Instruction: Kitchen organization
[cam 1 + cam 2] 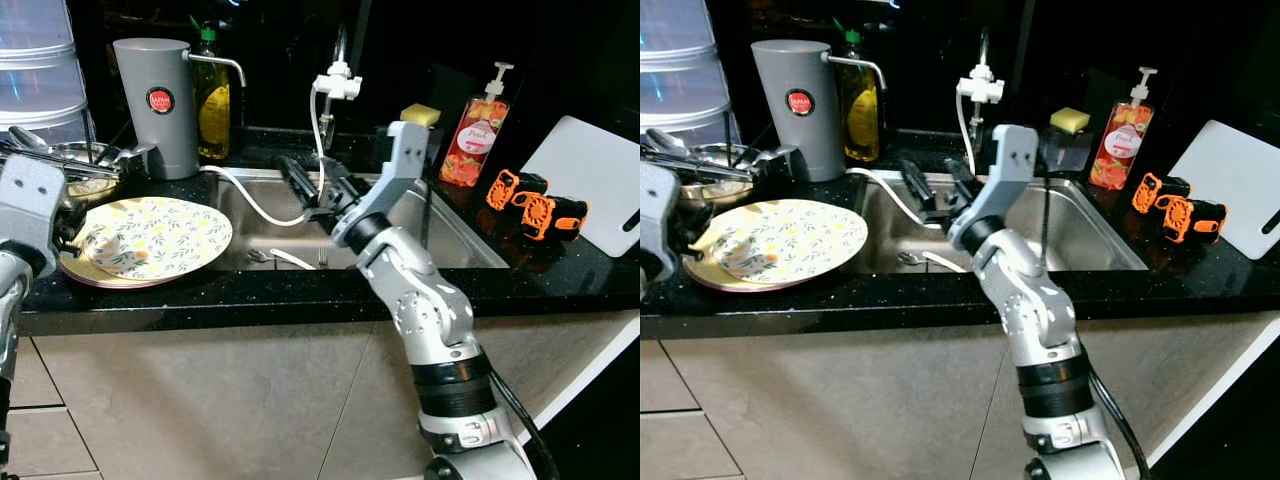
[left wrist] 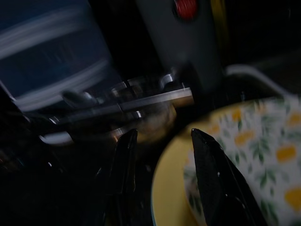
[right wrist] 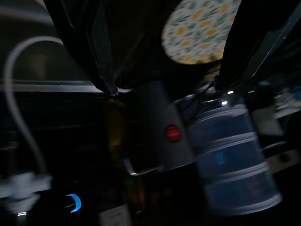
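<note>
Over the sink: right gripper, two black fingers spread apart, holding nothing, pointing toward the back left of the counter.
Right arm: silver, bent at the elbow, reaching up from the floor side and over the counter edge.
Left gripper: at the left edge of the plates, fingers apart with nothing between them; one finger lies over the yellow rim.
Plates: a flowered plate with yellow and green leaves lies flat on a yellow plate, on the counter just left of the sink.
Sink: shiny metal, sunk in the counter; a fork and a spoon lie on its floor.
Hose: a white hose hangs from the tap and curves left over the sink edge.
Counter: black and speckled, with tan cupboard fronts below.
Back left: a tall grey jug stands upright, a yellow oil bottle beside it, metal pans and a stack of clear tubs.
Back right: a yellow sponge, an orange soap pump bottle, two orange-and-black tools, a white cutting board leaning tilted.
Room: dark behind the counter.
</note>
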Controlling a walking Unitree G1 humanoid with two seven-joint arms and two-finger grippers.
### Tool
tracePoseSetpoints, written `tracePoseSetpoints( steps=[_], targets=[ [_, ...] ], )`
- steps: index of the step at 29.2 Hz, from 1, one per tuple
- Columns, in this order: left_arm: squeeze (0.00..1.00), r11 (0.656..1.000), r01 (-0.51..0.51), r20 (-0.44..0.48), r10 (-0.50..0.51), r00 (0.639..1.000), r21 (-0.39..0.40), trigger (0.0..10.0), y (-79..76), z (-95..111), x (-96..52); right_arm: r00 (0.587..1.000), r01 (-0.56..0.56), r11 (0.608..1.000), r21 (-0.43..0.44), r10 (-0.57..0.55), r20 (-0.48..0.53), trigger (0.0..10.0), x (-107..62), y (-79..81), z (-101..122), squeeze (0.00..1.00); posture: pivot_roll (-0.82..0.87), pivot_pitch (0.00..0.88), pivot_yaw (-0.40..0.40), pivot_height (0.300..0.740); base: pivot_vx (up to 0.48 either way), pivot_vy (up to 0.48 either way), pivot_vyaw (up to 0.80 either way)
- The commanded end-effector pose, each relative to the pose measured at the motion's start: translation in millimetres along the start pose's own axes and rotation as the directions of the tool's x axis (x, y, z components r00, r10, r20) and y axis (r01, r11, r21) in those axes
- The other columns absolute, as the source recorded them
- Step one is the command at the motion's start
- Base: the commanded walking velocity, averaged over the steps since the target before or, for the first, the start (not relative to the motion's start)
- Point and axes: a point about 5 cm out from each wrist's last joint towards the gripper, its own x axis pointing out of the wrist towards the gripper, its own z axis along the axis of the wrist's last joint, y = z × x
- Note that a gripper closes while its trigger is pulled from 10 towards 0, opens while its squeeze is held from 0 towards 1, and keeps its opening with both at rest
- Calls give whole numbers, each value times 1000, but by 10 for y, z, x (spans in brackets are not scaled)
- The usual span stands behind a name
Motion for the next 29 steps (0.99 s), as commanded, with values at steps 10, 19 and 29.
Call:
tracePoseSetpoints(
  steps=[10,19,29],
  targets=[
    [0,989,-104,14,106,994,-106,10000,-184,108,12,993,107,994,10,-106,-51,10000,-42,-197,-170,0,176,70,-90,740,0,0,0],
    [0,983,-120,-13,119,993,-143,10000,-233,101,32,991,118,993,15,-117,-64,10000,-56,-219,-203,0,176,71,-91,740,0,423,0],
    [0,983,-129,-31,126,992,-131,10000,-258,113,73,990,126,992,15,-124,-67,10000,-82,-232,-221,0,176,71,-91,740,0,219,0]
  ],
)
